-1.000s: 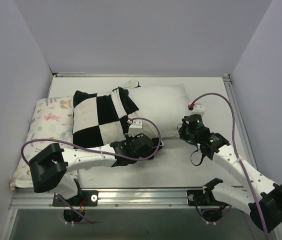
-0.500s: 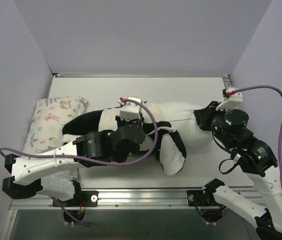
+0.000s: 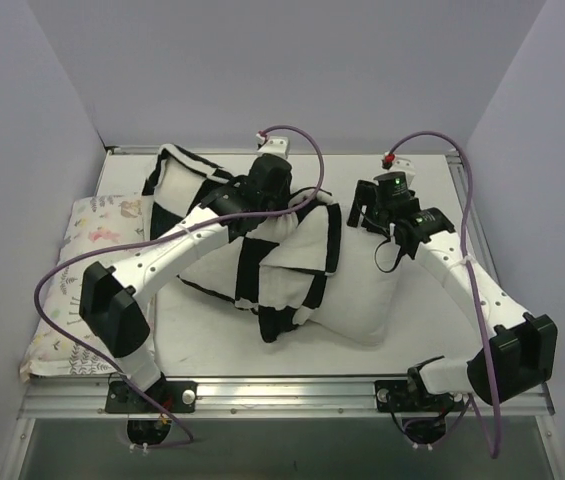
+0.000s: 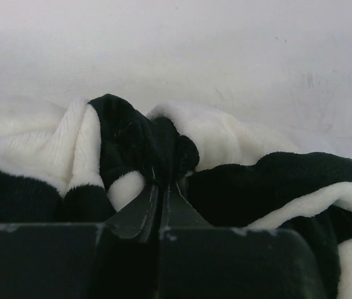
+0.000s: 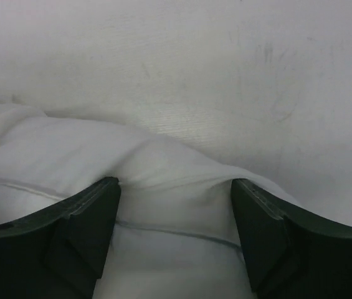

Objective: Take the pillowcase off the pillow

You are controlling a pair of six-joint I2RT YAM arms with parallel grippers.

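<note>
The black and white checkered pillowcase (image 3: pixel 307 255) lies bunched over the left and middle of the white pillow (image 3: pixel 367 295), whose right end is bare. My left gripper (image 3: pixel 274 205) is at the far side of the heap. In the left wrist view it (image 4: pixel 163 182) is shut on a dark fold of the pillowcase (image 4: pixel 126 137). My right gripper (image 3: pixel 365 222) is at the pillow's far right corner. In the right wrist view it (image 5: pixel 174 187) stands open, with a seamed ridge of the pillow (image 5: pixel 163 249) between its fingers (image 5: pixel 95 212).
A pastel floral-print pillow (image 3: pixel 92 240) lies along the left edge of the white table (image 3: pixel 202 335). Walls close in the left, back and right sides. A metal rail (image 3: pixel 282 395) runs along the near edge, where both arm bases are bolted.
My left gripper has gone from near the table's middle to its far side, drawing the pillowcase with it. The pillow has shifted nearer and its right end is bared. The right gripper moved toward the far side.
</note>
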